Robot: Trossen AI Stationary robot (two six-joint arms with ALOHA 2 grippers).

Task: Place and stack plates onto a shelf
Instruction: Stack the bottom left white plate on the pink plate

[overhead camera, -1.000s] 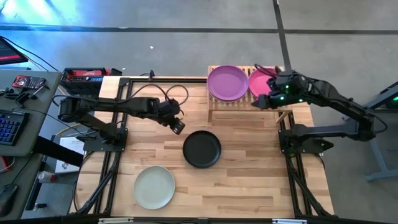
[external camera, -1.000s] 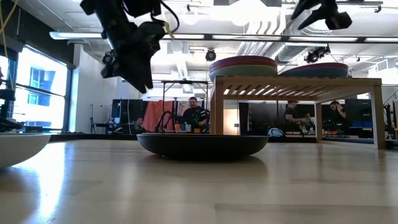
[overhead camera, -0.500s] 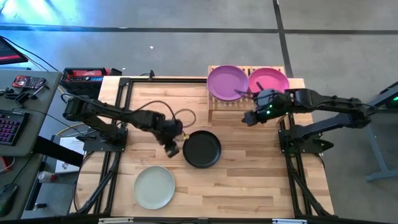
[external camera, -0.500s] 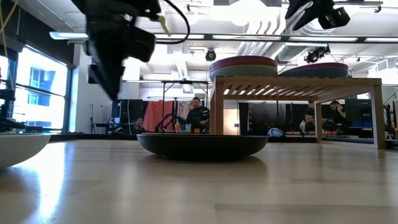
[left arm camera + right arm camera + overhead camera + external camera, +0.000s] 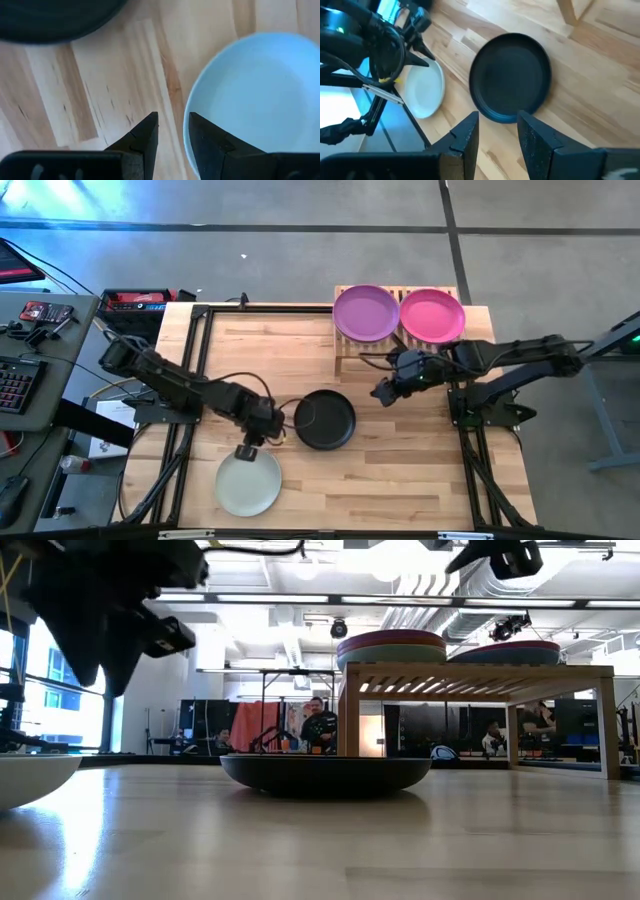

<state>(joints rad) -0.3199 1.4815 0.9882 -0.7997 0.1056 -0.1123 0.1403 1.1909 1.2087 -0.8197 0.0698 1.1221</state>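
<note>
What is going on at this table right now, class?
A two-armed robot is putting plates on a shelf. A purple plate and a magenta plate already sit side by side on it. The left gripper, jaws open, is over the far edge of the off-white plate on the table. The right gripper, jaws also open and empty, is beside the black plate, facing it.

The purple plate (image 5: pixel 366 312) and magenta plate (image 5: pixel 432 315) lie flat, side by side, on the bamboo shelf (image 5: pixel 397 346) at the table's far edge; the black plate (image 5: pixel 324 419) rests mid-table; the off-white plate (image 5: pixel 249 482) lies near the front-left.
</note>
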